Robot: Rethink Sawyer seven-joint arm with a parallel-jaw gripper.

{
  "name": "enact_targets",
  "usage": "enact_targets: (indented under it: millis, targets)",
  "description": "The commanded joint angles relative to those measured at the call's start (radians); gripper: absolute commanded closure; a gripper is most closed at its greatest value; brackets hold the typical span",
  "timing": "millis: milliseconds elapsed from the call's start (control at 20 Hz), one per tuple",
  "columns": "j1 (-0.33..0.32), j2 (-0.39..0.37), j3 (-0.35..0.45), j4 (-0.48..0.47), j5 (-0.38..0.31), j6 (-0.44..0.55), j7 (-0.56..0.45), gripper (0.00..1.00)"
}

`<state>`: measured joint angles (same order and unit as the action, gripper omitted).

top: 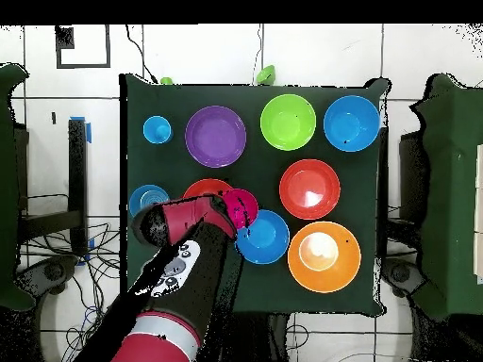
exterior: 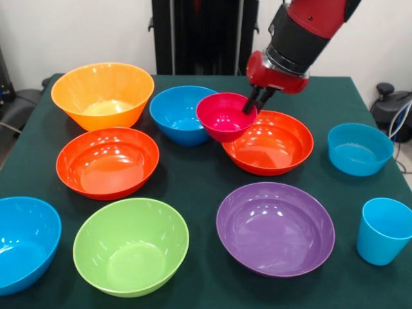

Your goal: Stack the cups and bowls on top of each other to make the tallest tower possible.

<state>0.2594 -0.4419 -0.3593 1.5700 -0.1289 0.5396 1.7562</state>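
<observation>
Carrying the small magenta bowl point(exterior: 223, 116) by its rim, the gripper point(exterior: 252, 103) has one finger inside the bowl and seems pinched closed on the wall, the bowl tilted and hanging over the left edge of a red-orange bowl point(exterior: 273, 145), beside a blue bowl point(exterior: 178, 114). The judgement here is that the magenta bowl is in transit toward a base, probably the large yellow-orange bowl point(exterior: 103, 93) at the far corner of the table point(exterior: 193, 180). A rim pinch lets the bowl swing, so the move wants to be slow and high enough to clear the blue bowl's lip, then centred over the base and lowered until it seats before letting go. The light-blue tumbler point(exterior: 385, 230) and small pale-blue bowl point(exterior: 358, 149) stand well apart on the other side, untouched
</observation>
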Motion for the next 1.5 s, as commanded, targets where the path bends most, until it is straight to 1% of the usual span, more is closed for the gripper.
enact_targets:
  millis: [50,100,150,200,350,400,450,500,600,750,800,900,1000,1150,1200,1250,1300,1400,1450,1500]
  targets:
    - [-0.116,-0.109,0.047,-0.077,-0.07,0.213,-0.124,1.0]
    - [-0.153,-0.147,0.063,-0.066,-0.076,0.242,-0.178,1.0]
    - [-0.175,-0.171,0.076,-0.052,-0.082,0.257,-0.208,1.0]
    - [-0.213,-0.205,0.1,-0.032,-0.087,0.274,-0.256,1.0]
    - [-0.302,-0.286,0.17,0.033,-0.097,0.282,-0.345,1.0]
    - [-0.352,-0.325,0.216,0.075,-0.089,0.259,-0.382,1.0]
    - [-0.382,-0.352,0.245,0.101,-0.087,0.249,-0.401,1.0]
    - [-0.449,-0.402,0.313,0.152,-0.058,0.248,-0.462,1.0]
    - [-0.518,-0.461,0.371,0.198,-0.042,0.279,-0.515,1.0]
    - [-0.577,-0.489,0.424,0.244,-0.05,0.268,-0.509,1.0]
    - [-0.614,-0.499,0.456,0.266,-0.043,0.264,-0.53,1.0]
    - [-0.653,-0.516,0.484,0.294,-0.051,0.264,-0.542,1.0]
    - [-0.685,-0.543,0.507,0.334,-0.051,0.254,-0.546,1.0]
    - [-0.697,-0.596,0.511,0.397,-0.058,0.249,-0.53,1.0]
    - [-0.708,-0.629,0.532,0.451,-0.036,0.205,-0.523,1.0]
    - [-0.706,-0.647,0.536,0.473,-0.031,0.185,-0.501,1.0]
    - [-0.685,-0.678,0.523,0.501,-0.03,0.166,-0.456,1.0]
    - [-0.68,-0.752,0.516,0.553,-0.007,0.175,-0.445,1.0]
    - [-0.683,-0.785,0.516,0.569,0.0,0.188,-0.46,1.0]
    - [-0.671,-0.84,0.489,0.574,-0.015,0.225,-0.478,1.0]
